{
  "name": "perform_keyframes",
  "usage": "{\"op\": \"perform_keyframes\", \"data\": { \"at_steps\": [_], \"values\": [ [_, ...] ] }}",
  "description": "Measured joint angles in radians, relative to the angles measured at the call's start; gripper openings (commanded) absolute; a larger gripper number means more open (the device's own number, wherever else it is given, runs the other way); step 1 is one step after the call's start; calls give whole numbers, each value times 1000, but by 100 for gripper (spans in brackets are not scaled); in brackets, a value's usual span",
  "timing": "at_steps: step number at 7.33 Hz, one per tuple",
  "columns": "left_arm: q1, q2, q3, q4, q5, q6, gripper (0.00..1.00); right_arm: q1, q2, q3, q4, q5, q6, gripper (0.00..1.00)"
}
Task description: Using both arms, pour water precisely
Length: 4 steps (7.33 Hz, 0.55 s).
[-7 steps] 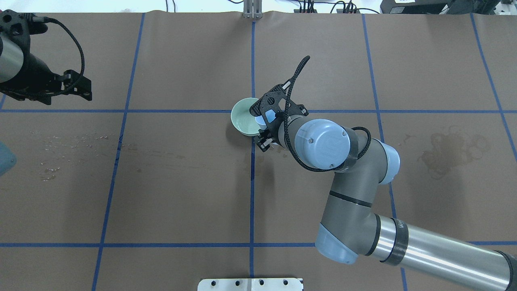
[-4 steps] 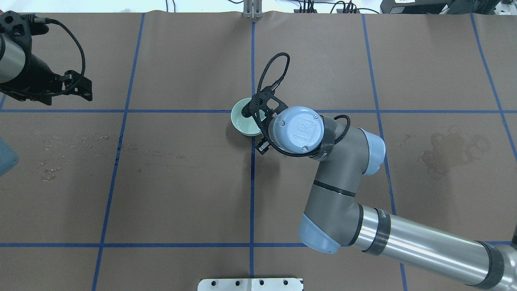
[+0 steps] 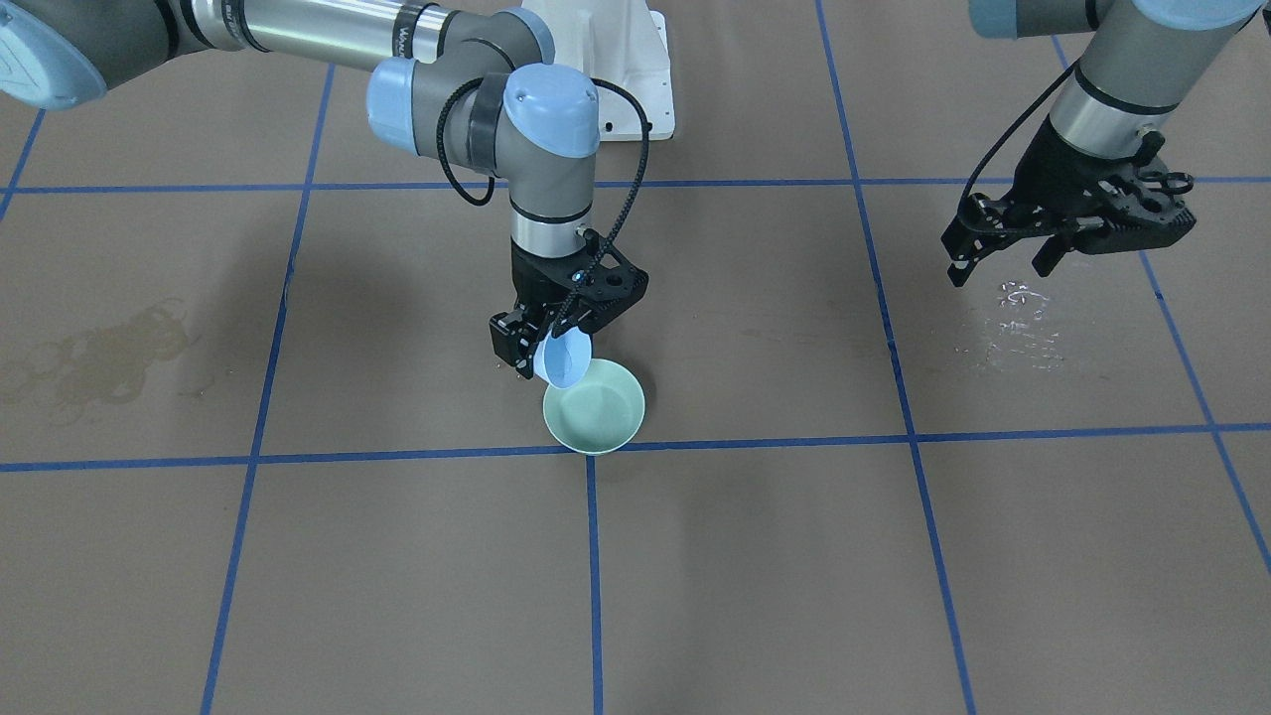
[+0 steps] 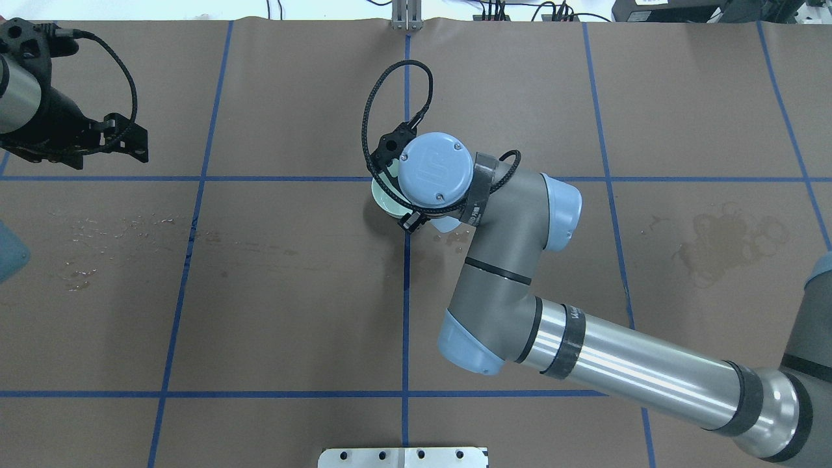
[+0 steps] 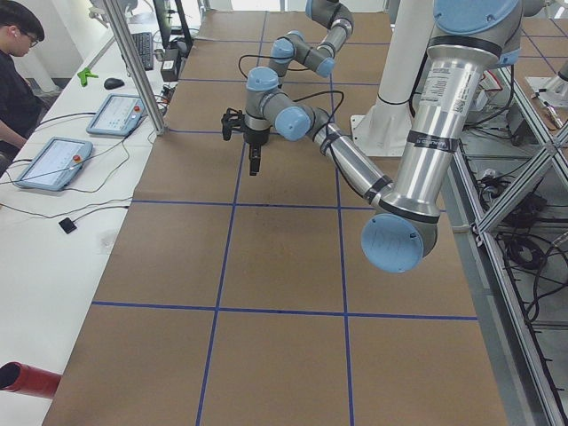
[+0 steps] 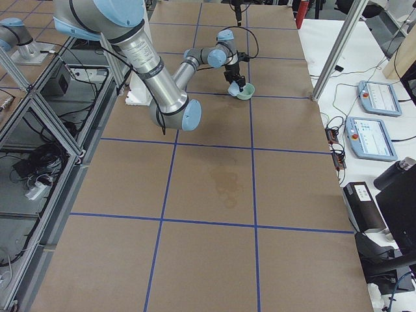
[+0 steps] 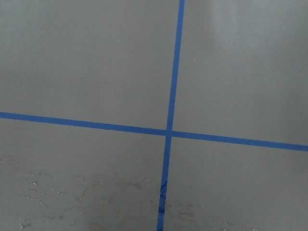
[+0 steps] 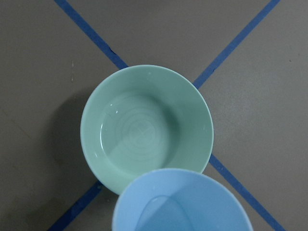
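Two vessels, one lip over one rim: a cup tipped above a bowl at mid-table.

Across the front-facing view, a dried stain [image 3: 94, 353] lies well off at the left. Next, the right gripper [image 3: 556, 330] pinches a light blue cup [image 3: 566, 362]. The cup tilts toward the green bowl [image 3: 608, 415], its lip just over the bowl's robot-side rim, so the pour would run away from the robot. The water [image 8: 134, 137] shows as a faint shimmer on the bowl's floor, and a little seems left in the cup. Nothing stands between them. At the far right, the left gripper [image 3: 1003, 260] hangs spread and empty above scattered droplets [image 3: 1013, 328], well apart from the bowl.
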Motion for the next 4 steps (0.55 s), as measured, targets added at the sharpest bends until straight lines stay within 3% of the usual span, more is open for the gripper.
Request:
{"op": "perform_keyframes", "data": {
  "at_steps": [4],
  "values": [
    [-1, 0, 0, 0, 0, 3, 100, 5, 118, -97, -203, 17, -53, 0]
  ]
}}
